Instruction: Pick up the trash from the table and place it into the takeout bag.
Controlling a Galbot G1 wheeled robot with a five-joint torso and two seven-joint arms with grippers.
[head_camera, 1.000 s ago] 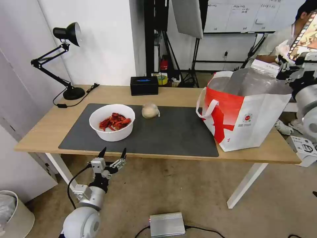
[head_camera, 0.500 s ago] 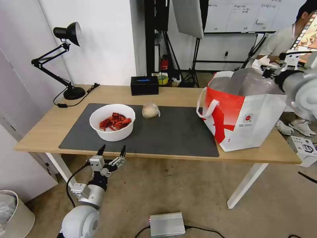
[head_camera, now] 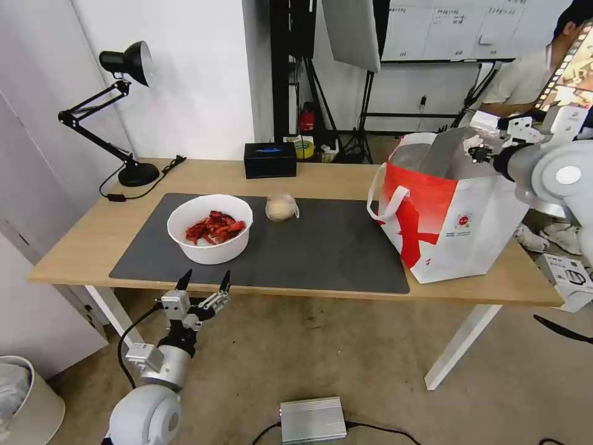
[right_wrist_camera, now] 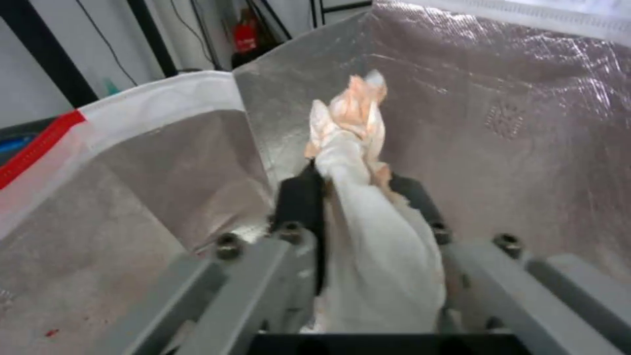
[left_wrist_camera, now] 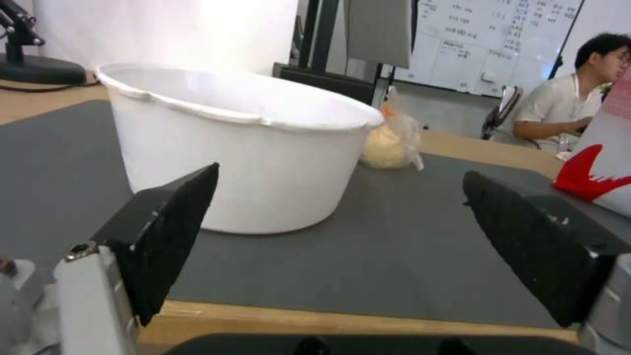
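Just ahead of my left gripper, jaws apart, the white bowl looks stiff; I would grip its rim. Farther right, my right gripper pinches the soft, light tissue inside the takeout bag.

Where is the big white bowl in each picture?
Head view: the white bowl sits on the dark grey mat, left of the wrapped lump.
Left wrist view: the bowl stands close ahead, between the open left gripper's fingers.
Right wrist view: not in it.
Shared landmark: the wrapped lump beside the bowl.
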